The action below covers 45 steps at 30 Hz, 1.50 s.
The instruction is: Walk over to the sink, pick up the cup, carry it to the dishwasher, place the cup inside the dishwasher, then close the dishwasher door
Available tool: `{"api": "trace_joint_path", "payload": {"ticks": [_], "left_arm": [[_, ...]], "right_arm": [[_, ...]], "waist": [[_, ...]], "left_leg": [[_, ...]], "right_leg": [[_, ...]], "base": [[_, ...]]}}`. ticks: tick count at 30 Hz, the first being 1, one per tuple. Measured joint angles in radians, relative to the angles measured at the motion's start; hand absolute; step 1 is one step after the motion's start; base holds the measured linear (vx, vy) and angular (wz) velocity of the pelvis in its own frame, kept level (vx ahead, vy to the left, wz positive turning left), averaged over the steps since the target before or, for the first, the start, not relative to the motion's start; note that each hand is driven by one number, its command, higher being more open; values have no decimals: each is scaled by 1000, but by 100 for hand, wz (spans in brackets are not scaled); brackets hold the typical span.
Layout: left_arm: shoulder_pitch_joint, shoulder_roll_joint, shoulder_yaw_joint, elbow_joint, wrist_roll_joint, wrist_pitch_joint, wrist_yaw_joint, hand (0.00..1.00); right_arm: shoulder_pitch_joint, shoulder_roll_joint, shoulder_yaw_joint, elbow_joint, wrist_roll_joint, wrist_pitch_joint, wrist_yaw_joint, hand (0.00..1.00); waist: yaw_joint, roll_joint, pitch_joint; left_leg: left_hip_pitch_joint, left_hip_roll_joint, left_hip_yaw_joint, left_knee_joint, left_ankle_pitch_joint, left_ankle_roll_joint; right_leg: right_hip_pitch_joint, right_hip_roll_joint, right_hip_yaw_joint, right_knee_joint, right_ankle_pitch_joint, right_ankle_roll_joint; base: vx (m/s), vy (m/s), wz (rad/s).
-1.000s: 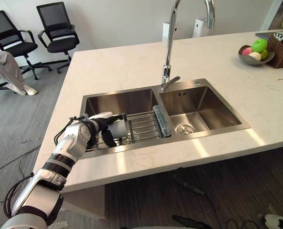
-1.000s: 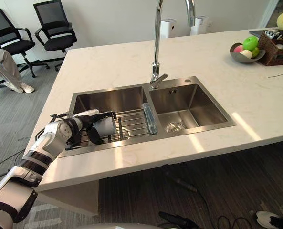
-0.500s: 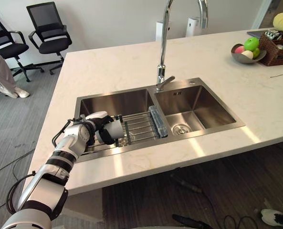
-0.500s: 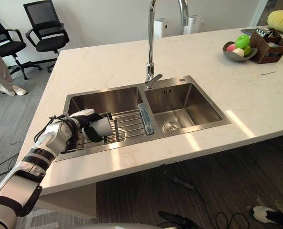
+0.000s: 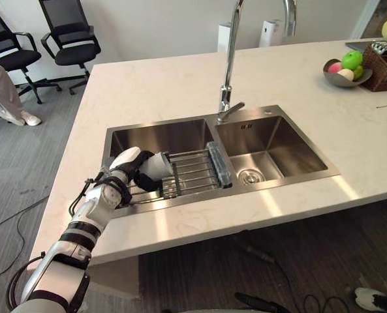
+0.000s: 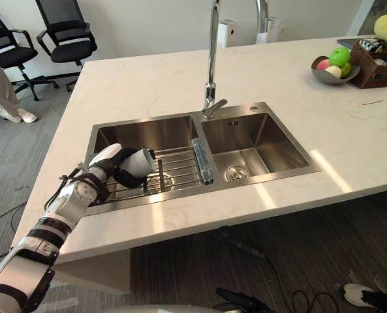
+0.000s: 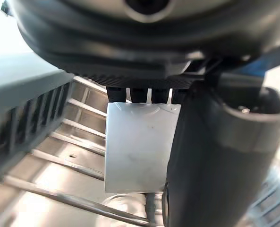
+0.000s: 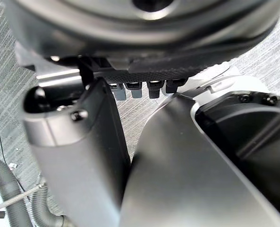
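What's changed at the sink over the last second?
The left hand, fingers curled round the cup, has closed on it at the rack in the left basin. Grip tighter; rack, faucet and fruit bowl stayed put; the camera shifted.

A metal fruit bowl and a wicker basket sit side by side at the countertop's far right corner. Two black office chairs stand beyond its far left corner.
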Motion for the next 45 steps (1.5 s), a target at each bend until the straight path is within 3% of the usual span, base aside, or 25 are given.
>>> {"api": "trace_joint_path", "payload": {"ticks": [6,12,15,17,26,45], "left_arm": [[120,-85,185,-304,-161,-69,161,0],[280,-232,310,-479,-272,-225,378,0],[355,-302,343,-567,-275,-274,456,0],[373,-313,345,-587,-276,-304,475,0],[387,-315,345,-692,-269,-356,502,0],[387,-320,346,-694,-297,-352,446,0]], "right_arm": [[14,-2,-1,0,-1,0,5,100],[28,-1,-6,-12,1,2,4,100],[31,5,-27,-9,10,11,-5,100],[37,10,-42,-9,9,20,-9,100],[42,21,-68,3,10,34,-37,100],[51,24,-85,10,10,33,-37,100]], "waist": [[41,0,0],[71,0,-1],[82,-1,-4],[99,-2,-6],[97,3,-39],[98,7,-59]], "left_leg": [[-2,-1,-21,0,5,-2],[-4,-4,-52,-1,13,1],[-19,-8,-74,-1,20,3],[-23,-10,-82,-1,22,4],[-44,-13,-118,-1,41,12],[-60,-14,-133,-1,55,18]], "right_leg": [[10,0,-22,2,-5,2],[19,-5,-46,9,-14,-2],[16,-6,-68,8,-14,-2],[17,-7,-75,8,-14,-2],[12,-6,-106,15,-11,-6],[4,-4,-123,16,-4,-14]], "base": [[-17,-23,12],[-41,-14,14],[-28,-9,21],[-28,-9,16],[-52,-2,11],[-14,1,1]]}}
